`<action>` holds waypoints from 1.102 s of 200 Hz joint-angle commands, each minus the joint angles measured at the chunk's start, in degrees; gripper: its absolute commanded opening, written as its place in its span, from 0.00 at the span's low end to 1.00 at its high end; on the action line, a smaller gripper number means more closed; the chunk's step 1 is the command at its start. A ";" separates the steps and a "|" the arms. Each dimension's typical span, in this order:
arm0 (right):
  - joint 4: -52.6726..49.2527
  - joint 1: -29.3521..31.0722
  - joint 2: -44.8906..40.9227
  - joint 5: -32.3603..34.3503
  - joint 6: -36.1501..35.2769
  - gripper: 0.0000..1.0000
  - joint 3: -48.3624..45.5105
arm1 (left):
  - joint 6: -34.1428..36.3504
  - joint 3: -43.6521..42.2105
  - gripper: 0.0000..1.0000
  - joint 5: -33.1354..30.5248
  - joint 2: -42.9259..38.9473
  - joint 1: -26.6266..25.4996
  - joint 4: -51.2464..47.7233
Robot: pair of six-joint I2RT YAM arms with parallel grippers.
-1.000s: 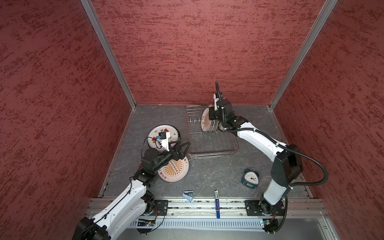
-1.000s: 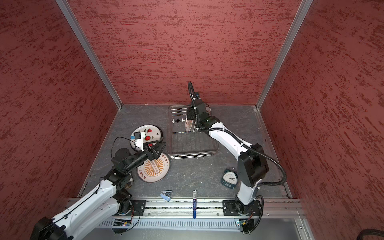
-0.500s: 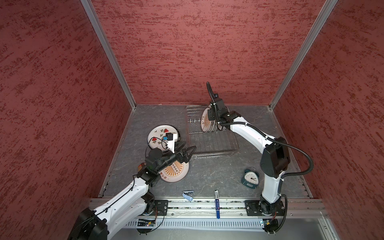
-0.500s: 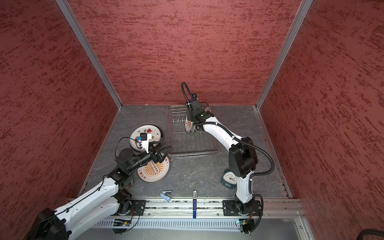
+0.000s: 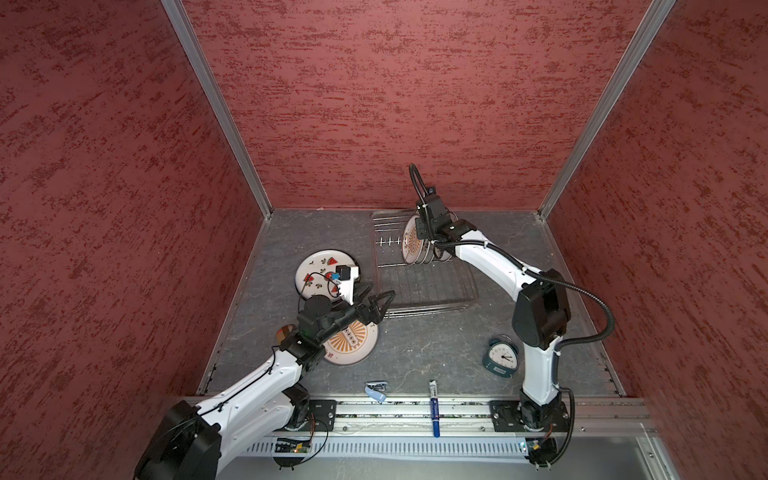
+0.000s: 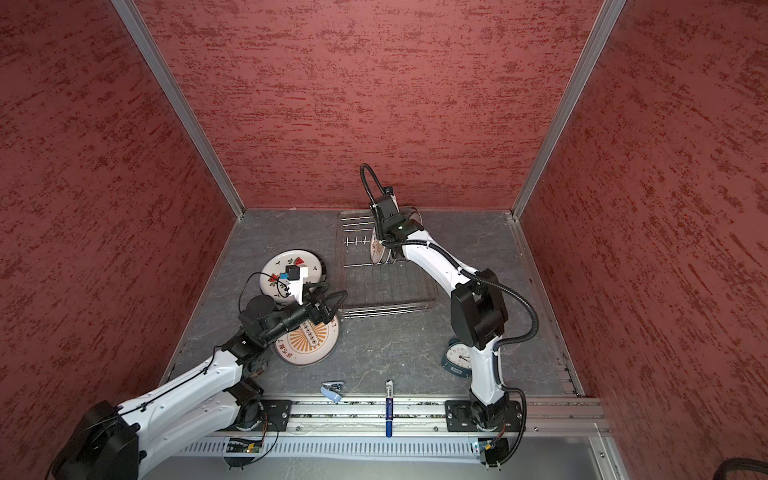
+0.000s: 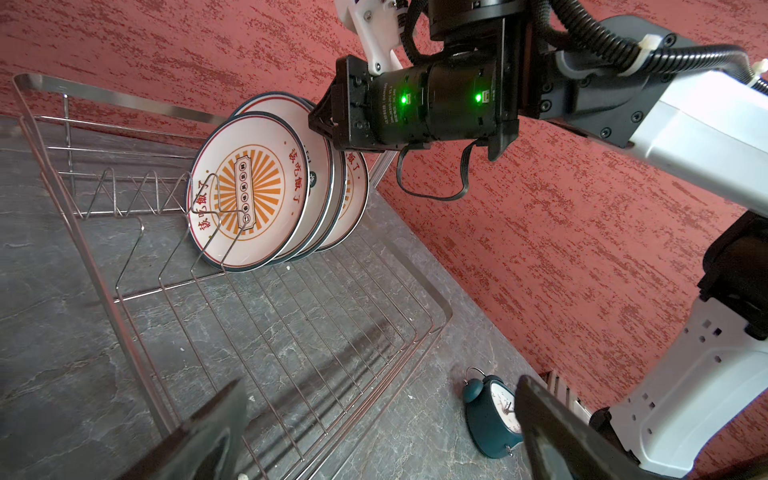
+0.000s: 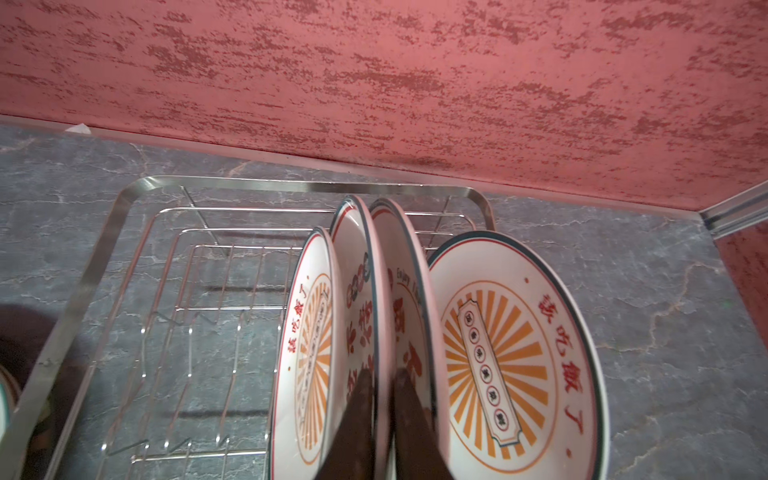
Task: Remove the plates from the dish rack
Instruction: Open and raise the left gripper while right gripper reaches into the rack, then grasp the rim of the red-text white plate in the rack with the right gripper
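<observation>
The dish rack (image 5: 432, 291) is sitting at the far middle of the table (image 5: 415, 340), close to the back wall, and four plates (image 5: 411, 245) are standing on edge in its far right part, leaning close against one another. The right gripper (image 8: 382, 419) is reaching down onto them from above. In the right wrist view its jaws are standing narrow and clenched on the top rim of the red-lettered plate (image 8: 357, 299), second from the left of the row, with one finger on the face and one on the back. The left gripper (image 5: 380, 297) is hanging released, jaws spread wide and holding nothing, just off the rack's near left corner and above a sunburst plate (image 5: 353, 349) lying flat on the table. A watermelon plate (image 5: 318, 266) is lying flat a little farther back, and a teal alarm clock (image 5: 500, 357) is standing at the near right. Judging by the look of it, the plate is going to handle as stiff glazed ceramic: heavy for a two-finger pinch, slick under the pads, and liable to chip if knocked. The top rim is looking like the only free place to hold, since the neighbours are crowding both faces. A deep bite over the rim and a straight lift clear of the prongs are probably needed, because the plate is likely to pivot in the pinch and clip the plate beside it.
</observation>
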 commanded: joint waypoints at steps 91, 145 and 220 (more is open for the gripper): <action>-0.91 -0.23 4.40 0.37 -0.47 0.10 4.25 | -1.18 0.31 1.00 -3.08 0.46 -0.53 2.37; 0.99 -0.05 2.31 3.92 -0.87 0.03 5.05 | -2.08 -0.28 0.99 -3.95 0.38 -0.84 2.80; 5.60 2.05 -2.57 11.06 -4.18 0.00 4.42 | -2.74 -0.71 0.99 -6.19 0.17 -2.42 2.48</action>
